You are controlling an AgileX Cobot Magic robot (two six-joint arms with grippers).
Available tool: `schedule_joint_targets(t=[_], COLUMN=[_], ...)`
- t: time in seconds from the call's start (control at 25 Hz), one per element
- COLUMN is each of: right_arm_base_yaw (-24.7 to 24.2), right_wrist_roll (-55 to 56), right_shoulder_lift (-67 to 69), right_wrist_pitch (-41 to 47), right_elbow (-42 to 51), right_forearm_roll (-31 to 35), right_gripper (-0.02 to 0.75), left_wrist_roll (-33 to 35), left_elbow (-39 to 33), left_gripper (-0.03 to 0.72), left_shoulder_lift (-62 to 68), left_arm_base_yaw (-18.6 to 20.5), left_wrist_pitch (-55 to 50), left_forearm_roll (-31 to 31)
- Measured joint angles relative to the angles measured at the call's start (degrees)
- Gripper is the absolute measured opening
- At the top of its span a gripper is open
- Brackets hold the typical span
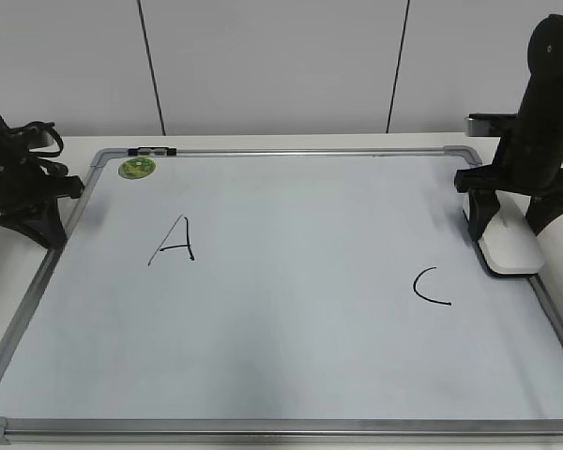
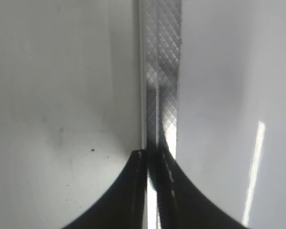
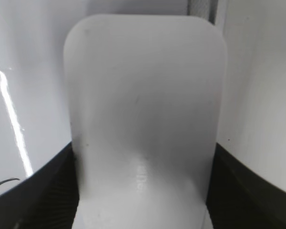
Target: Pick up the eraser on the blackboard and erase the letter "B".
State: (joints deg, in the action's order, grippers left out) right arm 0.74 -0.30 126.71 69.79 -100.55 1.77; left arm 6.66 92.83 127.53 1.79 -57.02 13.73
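Observation:
The blackboard [image 1: 291, 347] is a white board with a silver frame that fills the table. A black "A" [image 1: 175, 241] is on its left and a black "C" [image 1: 430, 286] on its right. No letter "B" shows; the space between them is blank. The white eraser [image 1: 511, 246] lies on the board's right edge. My right gripper [image 1: 509, 228] stands over it with a finger against each long side. In the right wrist view the eraser [image 3: 143, 109] fills the space between the fingers [image 3: 143, 191]. My left gripper [image 1: 33, 225] is shut and empty at the board's left frame [image 2: 162, 71].
A round green sticker [image 1: 137, 169] and a dark clip [image 1: 153, 150] sit at the board's top left corner. A white wall stands behind the table. The left gripper's tips [image 2: 152, 155] hover just over the frame rail.

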Motion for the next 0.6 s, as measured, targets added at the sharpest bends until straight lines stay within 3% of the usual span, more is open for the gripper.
schedule_joint_targets(t=[0.6], right_arm_base_yaw=[0.0], right_wrist_roll=[-0.1], right_shoulder_lift=[0.0], right_wrist_pitch=[0.0], right_elbow=[0.0], right_forearm_roll=[1.1], right_gripper=[0.599], left_wrist_roll=[0.0], left_elbow=[0.0], left_gripper=[0.032], left_shoulder_lift=[0.0], left_arm_base_yaw=[0.0], left_wrist_pitch=[0.0], left_forearm_roll=[0.0])
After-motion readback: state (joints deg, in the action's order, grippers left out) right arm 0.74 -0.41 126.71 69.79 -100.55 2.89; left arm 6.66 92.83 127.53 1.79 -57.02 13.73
